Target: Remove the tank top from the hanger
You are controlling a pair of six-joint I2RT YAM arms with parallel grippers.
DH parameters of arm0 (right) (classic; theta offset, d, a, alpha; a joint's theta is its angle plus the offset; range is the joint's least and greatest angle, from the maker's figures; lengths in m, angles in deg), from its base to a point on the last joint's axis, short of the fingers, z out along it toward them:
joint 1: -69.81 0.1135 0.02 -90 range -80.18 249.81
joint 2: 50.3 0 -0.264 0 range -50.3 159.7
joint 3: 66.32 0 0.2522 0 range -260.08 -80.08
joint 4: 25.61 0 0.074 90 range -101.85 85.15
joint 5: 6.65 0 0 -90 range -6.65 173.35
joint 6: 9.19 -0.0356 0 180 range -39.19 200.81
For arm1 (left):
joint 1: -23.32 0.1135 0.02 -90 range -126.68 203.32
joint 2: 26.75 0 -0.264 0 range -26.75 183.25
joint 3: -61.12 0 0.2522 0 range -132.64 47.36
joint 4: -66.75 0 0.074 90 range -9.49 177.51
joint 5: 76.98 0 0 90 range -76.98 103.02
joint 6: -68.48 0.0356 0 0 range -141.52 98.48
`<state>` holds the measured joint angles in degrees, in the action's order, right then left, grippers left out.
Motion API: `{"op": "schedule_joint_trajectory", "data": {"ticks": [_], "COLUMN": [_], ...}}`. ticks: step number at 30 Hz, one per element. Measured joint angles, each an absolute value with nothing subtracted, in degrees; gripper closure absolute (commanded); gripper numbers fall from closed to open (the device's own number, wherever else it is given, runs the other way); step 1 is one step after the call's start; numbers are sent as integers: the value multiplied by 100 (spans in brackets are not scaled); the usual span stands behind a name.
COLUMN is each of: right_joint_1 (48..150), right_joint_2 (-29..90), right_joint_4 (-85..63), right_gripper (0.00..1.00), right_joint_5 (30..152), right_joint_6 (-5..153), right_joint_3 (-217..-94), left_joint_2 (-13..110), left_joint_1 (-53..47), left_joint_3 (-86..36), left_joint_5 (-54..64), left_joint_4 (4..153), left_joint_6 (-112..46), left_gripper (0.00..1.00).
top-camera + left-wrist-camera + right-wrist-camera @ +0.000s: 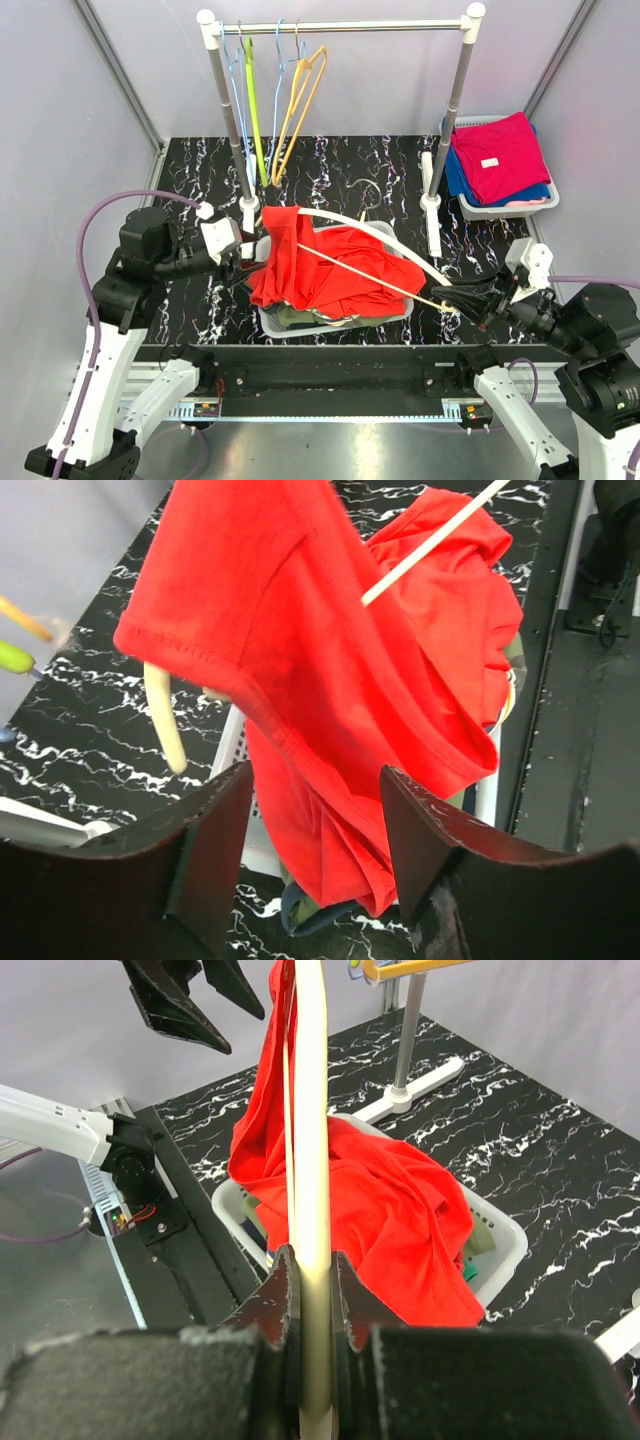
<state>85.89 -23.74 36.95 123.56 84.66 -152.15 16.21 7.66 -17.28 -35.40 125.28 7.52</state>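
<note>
Clamps the right gripper [315, 1290] tight on the cream hanger [312, 1110]. Poises the left gripper [315, 775] parted (gripping nothing) just before the red tank top [300, 630]. Finds the tank top draped over the hanger's far end, sagging into the white basket [500, 1245] on the bench [400, 160].

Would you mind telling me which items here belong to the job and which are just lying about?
Job: red tank top, cream hanger, right pincer, left pincer.
Lying about: white basket, rack, spare hangers, grey bin of folded clothes.
</note>
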Motion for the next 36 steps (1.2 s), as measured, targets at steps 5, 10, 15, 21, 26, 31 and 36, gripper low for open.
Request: {"op": "schedule_joint_trajectory", "data": {"ticks": [5,10,15,21,26,31,36], "right_joint_1": [8589,8589,8589,8589,8589,8589,8589], "right_joint_2": [-2371,-2371,-2371,-2363,-2363,-2360,-2343], "right_joint_4": [3869,3907,3907,3909,3915,4038,4346], "right_gripper": [100,100,100,100,100,100,100], "right_joint_5": [12419,12504,12507,12507,12507,12498,12437], "right_joint_6": [8464,8456,8427,8399,8399,8401,8453], "right_joint_3": [-15430,-15467,-15469,-15532,-15626,-15663,-15819], "left_joint_2": [1449,1414,1423,1423,1412,1366,1267], "left_joint_1": [790,794,794,805,805,832,897], "left_joint_3": [-1453,-1147,-904,-872,-826,-767,-736], "left_joint_5": [-3531,-3669,-3770,-3833,-3886,-3890,-3713], "left_joint_4": [12244,11892,11496,11208,11042,11035,11059], "left_joint_6": [629,216,-287,-566,-676,-717,-693], "left_gripper": [42,44,71,95,100,100,100]}}
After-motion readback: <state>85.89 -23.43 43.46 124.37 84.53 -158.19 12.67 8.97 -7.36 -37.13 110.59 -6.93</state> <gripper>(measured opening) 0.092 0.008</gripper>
